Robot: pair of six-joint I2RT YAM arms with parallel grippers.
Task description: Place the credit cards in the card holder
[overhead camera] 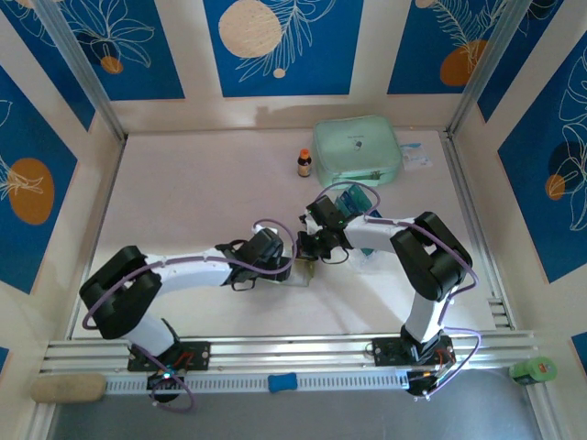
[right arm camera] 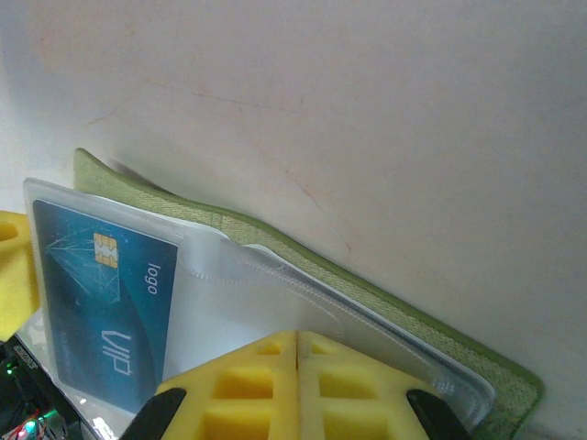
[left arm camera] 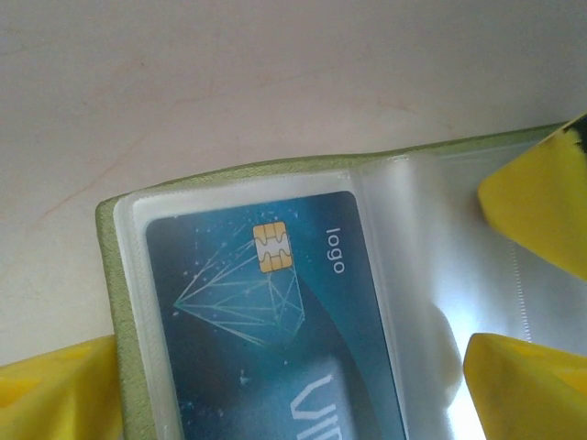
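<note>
The olive-green card holder (left arm camera: 115, 302) lies open on the table, its clear pockets up. One teal-blue credit card (left arm camera: 275, 312) with a gold chip sits inside the left pocket, also seen in the right wrist view (right arm camera: 101, 302). My left gripper (left arm camera: 293, 376) is open, one yellow finger (left arm camera: 55, 390) on each side of the holder. My right gripper (right arm camera: 298, 341) is shut, tips pressed on the holder's (right arm camera: 359, 290) empty clear pocket. From above, both grippers (overhead camera: 293, 262) (overhead camera: 318, 249) meet over the holder (overhead camera: 304, 272). More teal cards (overhead camera: 351, 196) lie half hidden behind the right arm.
A large mint-green zip case (overhead camera: 356, 151) stands at the back, with a small brown bottle (overhead camera: 304, 163) to its left and a clear plastic item (overhead camera: 415, 156) to its right. Bare table stretches to the left (overhead camera: 183, 192).
</note>
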